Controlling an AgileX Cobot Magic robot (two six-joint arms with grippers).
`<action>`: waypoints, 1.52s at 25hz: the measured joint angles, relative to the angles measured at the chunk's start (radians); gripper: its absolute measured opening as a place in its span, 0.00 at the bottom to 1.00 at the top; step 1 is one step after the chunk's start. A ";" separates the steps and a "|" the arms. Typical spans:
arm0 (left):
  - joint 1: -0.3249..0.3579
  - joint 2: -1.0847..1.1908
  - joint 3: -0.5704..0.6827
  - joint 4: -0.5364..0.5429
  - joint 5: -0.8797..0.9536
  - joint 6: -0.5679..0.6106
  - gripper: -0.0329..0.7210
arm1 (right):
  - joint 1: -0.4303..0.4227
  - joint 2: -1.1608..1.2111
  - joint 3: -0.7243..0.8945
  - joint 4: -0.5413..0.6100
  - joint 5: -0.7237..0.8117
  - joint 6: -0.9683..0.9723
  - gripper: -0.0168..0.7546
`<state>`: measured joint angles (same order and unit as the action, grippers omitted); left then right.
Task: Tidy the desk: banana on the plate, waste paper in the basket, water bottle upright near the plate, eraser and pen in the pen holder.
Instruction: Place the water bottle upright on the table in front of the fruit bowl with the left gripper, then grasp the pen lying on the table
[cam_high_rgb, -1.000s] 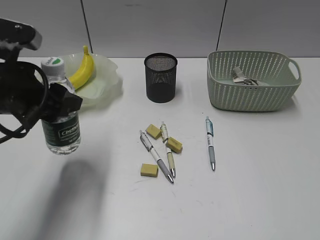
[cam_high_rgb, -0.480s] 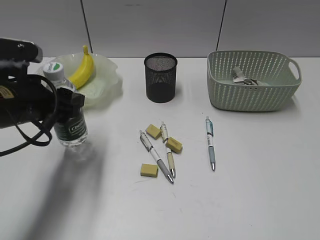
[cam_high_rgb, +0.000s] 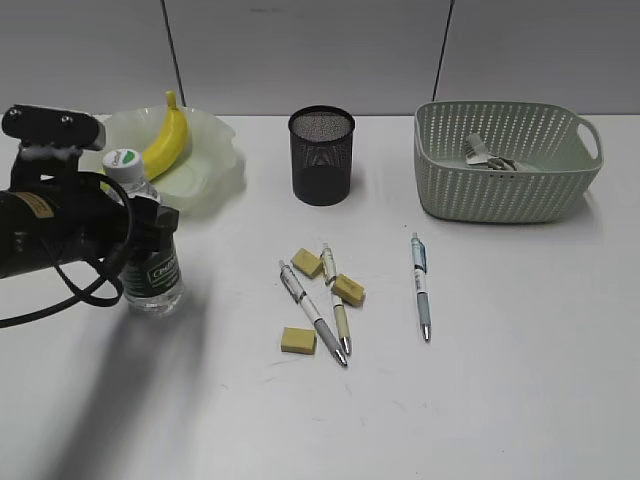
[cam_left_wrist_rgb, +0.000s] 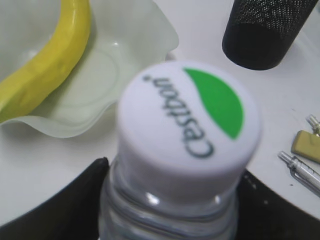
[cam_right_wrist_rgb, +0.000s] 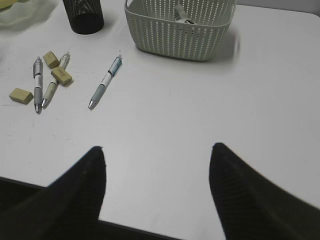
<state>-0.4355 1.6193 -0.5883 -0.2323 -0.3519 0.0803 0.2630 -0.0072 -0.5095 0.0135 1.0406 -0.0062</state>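
In the exterior view, the left gripper (cam_high_rgb: 150, 245) has its fingers clamped on the water bottle (cam_high_rgb: 150, 268), which stands upright on the surface (cam_high_rgb: 500, 400) just in front of the plate (cam_high_rgb: 205, 165). The banana (cam_high_rgb: 168, 138) lies in that plate. Waste paper (cam_high_rgb: 487, 153) sits inside the basket (cam_high_rgb: 505, 165).

In the left wrist view, the bottle's cap (cam_left_wrist_rgb: 189, 122) fills the frame, dark fingers (cam_left_wrist_rgb: 55, 210) on either side of the neck.

In the right wrist view, the right gripper (cam_right_wrist_rgb: 157, 187) hangs over bare surface, fingers (cam_right_wrist_rgb: 80, 185) apart and empty.
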 joint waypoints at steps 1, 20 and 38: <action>0.000 0.000 0.000 0.001 0.000 0.000 0.71 | 0.000 0.000 0.000 0.000 0.000 0.000 0.68; 0.000 -0.292 0.000 -0.012 0.405 0.000 0.82 | 0.000 0.000 0.000 -0.001 0.000 0.000 0.68; 0.000 -1.089 0.000 0.118 1.271 0.000 0.82 | 0.000 0.000 0.000 -0.003 0.000 0.000 0.68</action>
<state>-0.4355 0.5299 -0.5883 -0.1147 0.9187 0.0803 0.2630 -0.0072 -0.5095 0.0106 1.0406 -0.0062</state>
